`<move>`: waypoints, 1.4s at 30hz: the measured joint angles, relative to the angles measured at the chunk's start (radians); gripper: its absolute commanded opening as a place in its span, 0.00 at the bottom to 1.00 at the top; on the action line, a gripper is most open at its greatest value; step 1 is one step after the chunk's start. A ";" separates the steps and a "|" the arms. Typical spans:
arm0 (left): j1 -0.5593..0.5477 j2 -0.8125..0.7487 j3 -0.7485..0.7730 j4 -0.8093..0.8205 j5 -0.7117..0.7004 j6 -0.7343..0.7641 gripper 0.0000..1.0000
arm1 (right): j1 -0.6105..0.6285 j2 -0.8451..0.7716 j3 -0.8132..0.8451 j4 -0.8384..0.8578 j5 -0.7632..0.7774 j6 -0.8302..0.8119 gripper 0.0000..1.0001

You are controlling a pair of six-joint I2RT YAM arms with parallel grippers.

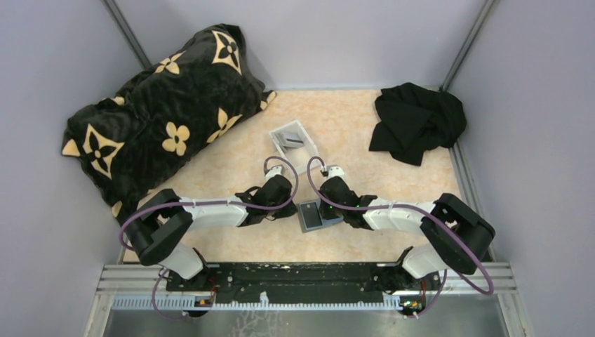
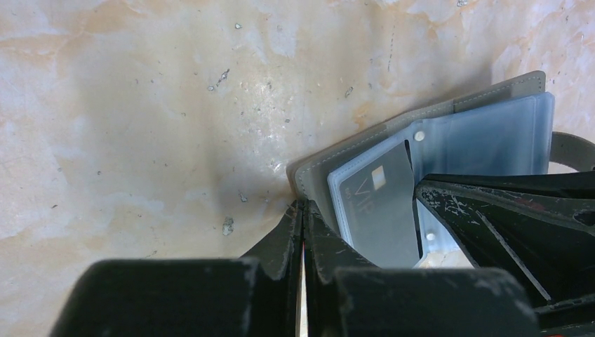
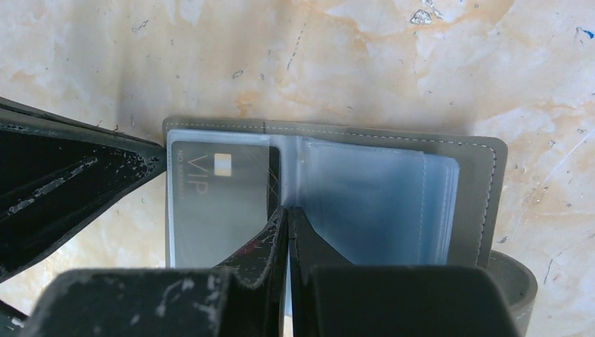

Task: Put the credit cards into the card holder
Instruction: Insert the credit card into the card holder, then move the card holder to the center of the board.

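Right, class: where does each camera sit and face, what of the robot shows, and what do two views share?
Top external: above and behind the bases, looking down on the beige marbled table; both arms show.
Left wrist: on the left arm, looking down past the shut left gripper at the open grey bifold card holder.
Right wrist: on the right arm, looking down past the shut right gripper at it.
Shared: both wrist views show its dark VIP credit card.
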 measured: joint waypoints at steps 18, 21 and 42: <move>-0.002 -0.134 -0.017 -0.217 -0.023 0.008 0.23 | 0.002 0.008 0.002 0.010 -0.026 0.016 0.02; -0.007 -0.195 -0.036 -0.212 -0.022 0.012 0.26 | 0.004 0.016 0.005 0.018 -0.029 0.018 0.02; -0.023 -0.227 -0.082 -0.118 -0.075 0.030 0.30 | 0.019 0.202 0.174 0.058 -0.051 0.019 0.06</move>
